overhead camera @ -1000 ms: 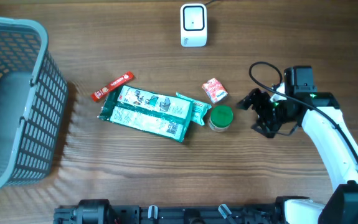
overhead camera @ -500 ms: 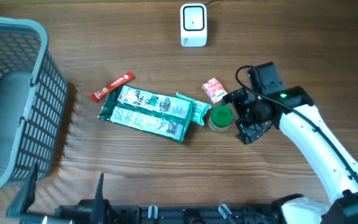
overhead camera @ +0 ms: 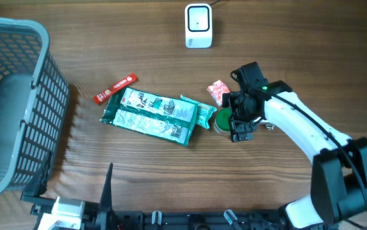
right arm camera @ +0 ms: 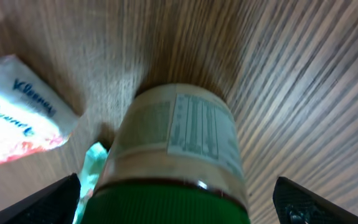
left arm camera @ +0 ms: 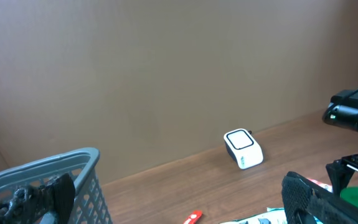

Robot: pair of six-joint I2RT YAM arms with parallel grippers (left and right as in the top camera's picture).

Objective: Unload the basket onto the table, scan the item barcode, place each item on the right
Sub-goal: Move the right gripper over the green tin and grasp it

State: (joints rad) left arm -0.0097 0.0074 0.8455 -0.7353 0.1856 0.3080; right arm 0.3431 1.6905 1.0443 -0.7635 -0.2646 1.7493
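— Jar [overhead camera: 226, 120]?
— On the bench [overhead camera: 170, 185], three o'clock of the green packet [overhead camera: 154, 115]. The right gripper [right arm camera: 179, 206] has its fingers [right arm camera: 54, 199] spread astride it.
— Risk?
— An off-centre squeeze may topple it, hiding the label [right arm camera: 197, 124].

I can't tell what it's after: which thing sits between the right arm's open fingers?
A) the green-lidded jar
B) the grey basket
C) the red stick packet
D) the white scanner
A: in the right wrist view the green-lidded jar fills the gap between the right gripper's open fingers.
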